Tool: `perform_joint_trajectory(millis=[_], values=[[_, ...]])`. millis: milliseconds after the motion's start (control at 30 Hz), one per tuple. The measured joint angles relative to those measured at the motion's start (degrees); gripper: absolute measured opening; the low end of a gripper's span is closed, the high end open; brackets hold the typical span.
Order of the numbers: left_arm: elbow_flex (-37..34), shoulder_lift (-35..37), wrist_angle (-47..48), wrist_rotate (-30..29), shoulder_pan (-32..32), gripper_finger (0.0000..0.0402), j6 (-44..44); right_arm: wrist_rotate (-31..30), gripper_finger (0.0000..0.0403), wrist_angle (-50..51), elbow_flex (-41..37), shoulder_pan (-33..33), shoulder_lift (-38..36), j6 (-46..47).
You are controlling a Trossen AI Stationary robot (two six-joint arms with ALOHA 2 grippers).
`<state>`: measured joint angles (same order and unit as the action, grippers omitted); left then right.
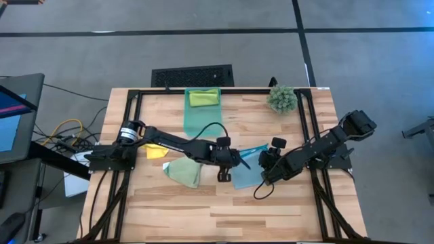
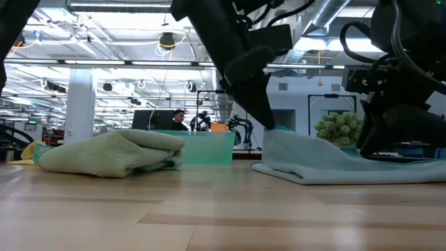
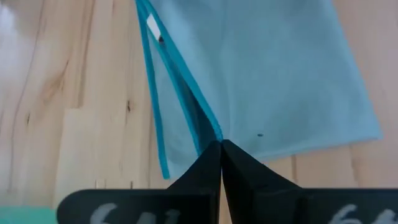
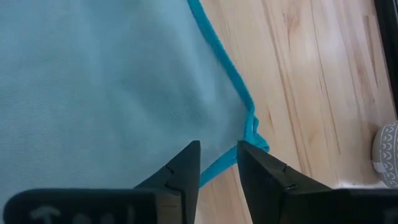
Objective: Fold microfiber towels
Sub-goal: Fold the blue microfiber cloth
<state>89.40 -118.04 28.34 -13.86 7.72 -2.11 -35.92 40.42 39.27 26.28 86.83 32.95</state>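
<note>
The light blue towel (image 1: 249, 171) lies mid-table, one part raised in a peak (image 2: 280, 138). My left gripper (image 1: 236, 161) is shut on it. My right gripper (image 4: 217, 155) is low over the towel's right side, slightly open, its fingertips on either side of the darker hem by a crumpled corner (image 4: 252, 132). The pale green towel (image 1: 184, 172) lies bunched on the table to the left, and the yellow towel (image 1: 156, 152) lies beyond it under my left arm. The lime green towel (image 1: 203, 98) lies in the teal bin (image 1: 196, 118). My left gripper pinches the light blue towel's hemmed edge (image 3: 214, 132) between its two shut fingers, where two hem lines meet. The fingers slant down from the table's left. The pinched part stands up in a peak while the rest lies on the table. My right gripper: I cannot tell whether its fingers touch the towel.
A small spiky green plant (image 1: 281, 99) stands at the far right. The black frame rails (image 1: 135, 115) run along the table's sides and far edge. Bare wood (image 1: 217, 213) lies along the near edge.
</note>
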Motion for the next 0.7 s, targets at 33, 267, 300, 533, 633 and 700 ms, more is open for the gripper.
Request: perform_joint_trajectory(millis=[33,267,300,533,633,700], values=[[0.2,0.0,0.3,-0.5,0.1,0.0000,-0.1,0.0,0.0129,0.0,0.0,0.0,0.0,0.0],[0.4,0.0,2.3,-4.0,-0.8,0.0000,-0.9,0.0,0.0129,0.0,0.0,0.0,0.0,0.0],[0.4,0.0,2.7,-4.2,-1.0,0.0000,-1.4,0.0,0.0129,0.0,0.0,0.0,0.0,0.0],[0.4,0.0,1.2,-4.2,-0.2,0.0000,-0.1,0.0,0.0129,0.0,0.0,0.0,0.0,0.0],[0.4,0.0,1.6,-4.1,-0.5,0.0000,-0.7,0.0,0.0129,0.0,0.0,0.0,0.0,0.0],[0.4,0.0,2.2,-4.3,-0.8,0.0000,-1.4,0.0,0.0129,0.0,0.0,0.0,0.0,0.0]])
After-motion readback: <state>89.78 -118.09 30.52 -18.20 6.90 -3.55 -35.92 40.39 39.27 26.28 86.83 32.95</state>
